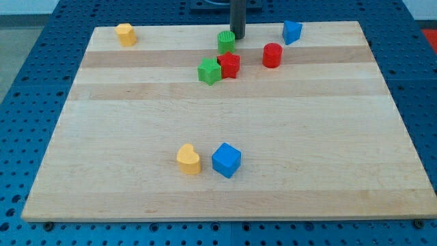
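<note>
A pale wooden board [225,109] lies on a blue pegboard table [27,82], and small coloured blocks are scattered over it. Farthest toward the view's left, near the board's top corner, sits a yellow block [125,33] by itself. Lower down, near the view's bottom, a yellow heart-shaped block [188,159] rests just beside a blue cube [226,160], the cube on its right. Back at the top, a green star-shaped block [209,71] touches a red star-shaped block [229,65] on its right. Just above that pair stands a green round block [226,40], and my tip [237,37] is right against its right-hand side, or so close I cannot tell them apart. My tool is a plain straight dark rod with nothing that spreads or pinches, and it holds nothing. Further right sits a red cylinder [272,55], apart from the others, and beyond it, near the top edge, a blue block [292,31].
</note>
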You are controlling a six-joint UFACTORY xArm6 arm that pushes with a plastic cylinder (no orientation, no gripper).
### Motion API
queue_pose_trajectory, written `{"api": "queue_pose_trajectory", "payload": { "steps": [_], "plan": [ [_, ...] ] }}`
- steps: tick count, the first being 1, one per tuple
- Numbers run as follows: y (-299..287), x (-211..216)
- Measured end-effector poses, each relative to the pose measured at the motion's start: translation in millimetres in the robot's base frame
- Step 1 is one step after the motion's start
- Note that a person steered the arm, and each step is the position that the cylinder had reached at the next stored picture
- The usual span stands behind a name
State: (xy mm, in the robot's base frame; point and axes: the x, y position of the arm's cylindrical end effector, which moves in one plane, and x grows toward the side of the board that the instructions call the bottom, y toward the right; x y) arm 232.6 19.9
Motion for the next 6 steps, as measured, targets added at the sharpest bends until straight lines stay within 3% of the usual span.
{"api": "queue_pose_trajectory", "payload": {
  "steps": [3, 6],
  "plan": [
    [-49.5, 81.0],
    [-6.6, 75.2]
  ]
}}
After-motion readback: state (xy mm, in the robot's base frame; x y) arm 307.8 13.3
